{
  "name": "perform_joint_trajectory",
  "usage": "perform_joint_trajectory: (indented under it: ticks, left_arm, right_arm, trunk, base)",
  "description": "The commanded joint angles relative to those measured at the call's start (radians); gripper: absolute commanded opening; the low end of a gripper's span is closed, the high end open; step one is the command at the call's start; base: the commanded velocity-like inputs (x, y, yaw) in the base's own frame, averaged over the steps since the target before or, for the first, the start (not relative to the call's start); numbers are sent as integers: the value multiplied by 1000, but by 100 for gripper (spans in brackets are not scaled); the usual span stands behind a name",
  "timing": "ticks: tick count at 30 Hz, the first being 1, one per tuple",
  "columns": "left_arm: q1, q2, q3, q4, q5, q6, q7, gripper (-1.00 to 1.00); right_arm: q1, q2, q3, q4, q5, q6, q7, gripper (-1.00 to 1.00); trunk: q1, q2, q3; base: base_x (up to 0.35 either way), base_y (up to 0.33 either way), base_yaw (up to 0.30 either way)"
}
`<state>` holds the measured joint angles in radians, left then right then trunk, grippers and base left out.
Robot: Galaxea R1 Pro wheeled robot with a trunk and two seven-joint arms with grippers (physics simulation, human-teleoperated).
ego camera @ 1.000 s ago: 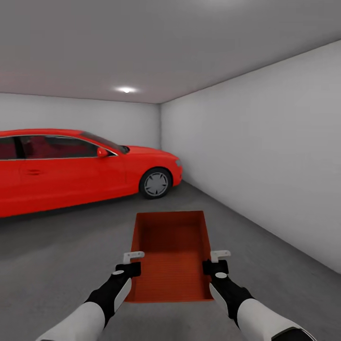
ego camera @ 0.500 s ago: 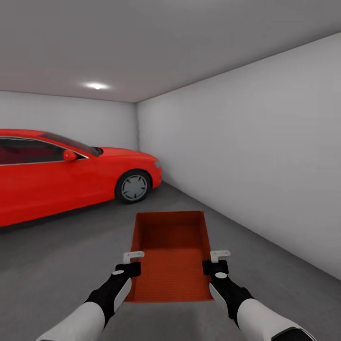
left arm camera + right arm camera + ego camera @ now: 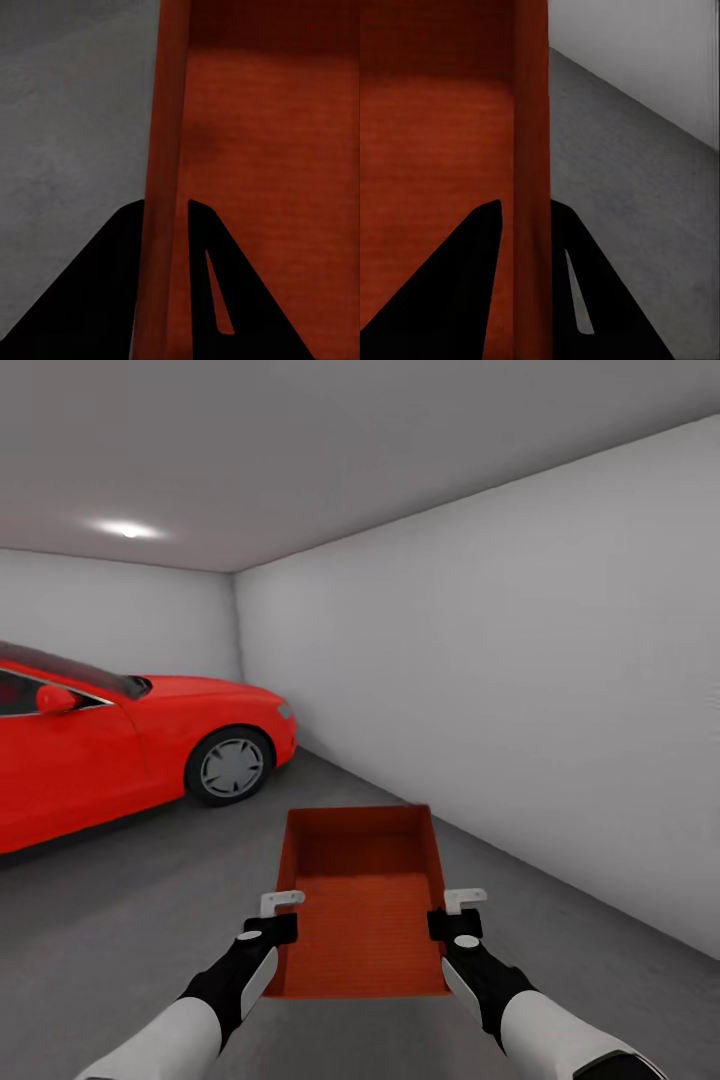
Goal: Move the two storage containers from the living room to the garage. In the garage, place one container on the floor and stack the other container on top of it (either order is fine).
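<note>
One orange-red storage container (image 3: 362, 900) hangs level in front of me, above the dark grey garage floor (image 3: 120, 920). My left gripper (image 3: 277, 916) is shut on its left side wall and my right gripper (image 3: 452, 913) is shut on its right side wall. In the left wrist view that thin wall (image 3: 166, 187) runs between the two dark fingers (image 3: 112, 285), with the ribbed inside to one side. In the right wrist view the other wall (image 3: 532, 165) sits between the fingers (image 3: 457, 285) the same way. The second container is out of view.
A red car (image 3: 110, 745) stands at the left, its front wheel (image 3: 230, 767) toward me. A plain pale grey wall (image 3: 520, 700) runs along the right, meeting the back wall at a corner (image 3: 238, 625). Bare concrete lies between car and wall.
The whole head view has swung to the right: the car and the room corner slid left in the picture. The container and both grippers kept their place in view.
</note>
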<state>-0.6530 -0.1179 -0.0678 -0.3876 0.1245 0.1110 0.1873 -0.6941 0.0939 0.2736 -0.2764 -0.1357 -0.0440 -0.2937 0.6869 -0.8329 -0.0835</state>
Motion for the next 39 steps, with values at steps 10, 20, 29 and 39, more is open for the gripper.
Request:
perform_joint_trajectory:
  ticks: [10, 20, 29, 39]
  left_arm:
    - [0, 14, 3, -2, 1, 7, 82, -100]
    - [1, 14, 3, -2, 2, 7, 81, -100]
    - [0, 14, 2, -2, 1, 7, 81, -100]
    - [0, 15, 2, -2, 1, 7, 81, -100]
  right_arm:
    - [-2, -2, -47, -1, 4, -7, -24, -100]
    - [-2, -2, -47, -1, 4, -7, -24, -100]
    - [-2, -2, -47, -1, 4, -7, -24, -100]
    - [-2, -3, -47, -1, 4, -7, -24, -100]
  trunk:
    - [1, -1, -2]
    - [1, -1, -2]
    - [1, -1, -2]
    - [1, -1, -2]
  base:
    - [322, 0, -291]
    - [322, 0, -291]
    - [322, 0, -291]
    - [322, 0, -291]
